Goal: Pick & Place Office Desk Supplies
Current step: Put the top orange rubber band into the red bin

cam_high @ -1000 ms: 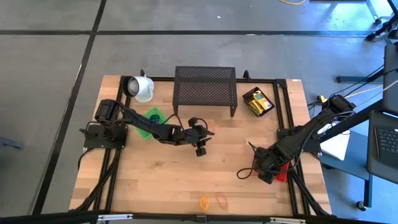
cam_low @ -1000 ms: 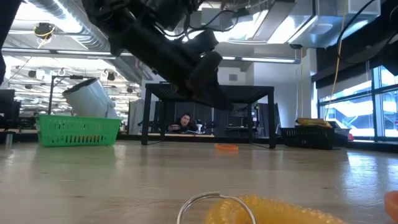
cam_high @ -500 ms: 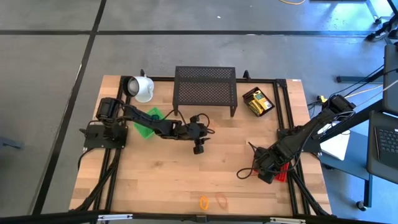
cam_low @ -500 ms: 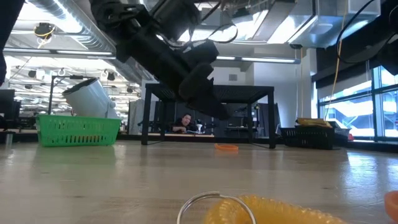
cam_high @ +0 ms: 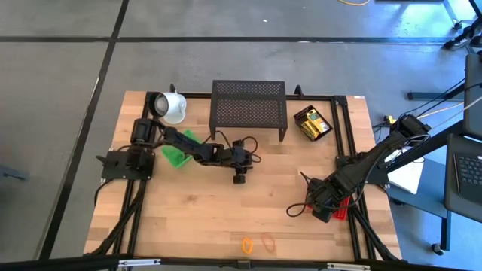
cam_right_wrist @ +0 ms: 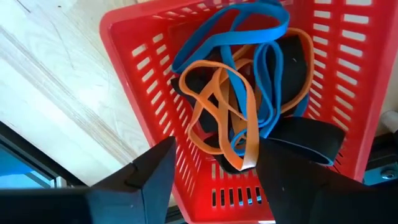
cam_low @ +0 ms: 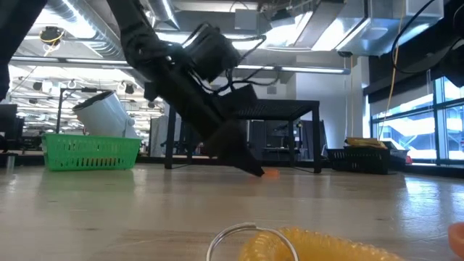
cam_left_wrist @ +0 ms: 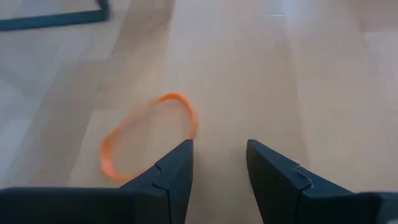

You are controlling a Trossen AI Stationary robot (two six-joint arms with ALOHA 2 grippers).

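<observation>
The left end effector [cam_left_wrist: 217, 165], fingers parted, hangs low over the worktop [cam_left_wrist: 323, 81]; the orange loop [cam_left_wrist: 148, 134] lies flat just beside 1 finger, which risks sliding past it.

In the low view, a yellow coil [cam_low: 319, 246] and a grey ring [cam_low: 243, 243] are blurred and cut off at 6 o'clock. An orange loop [cam_low: 270, 172] is partly hidden behind the left end effector [cam_low: 250, 168]. In the left wrist view that loop [cam_left_wrist: 149, 134] is blurred. In the right wrist view, the red basket [cam_right_wrist: 130, 81] is cut off at 12 and 3 o'clock, and its loops [cam_right_wrist: 236, 93] are partly hidden by the right end effector [cam_right_wrist: 214, 180].
</observation>
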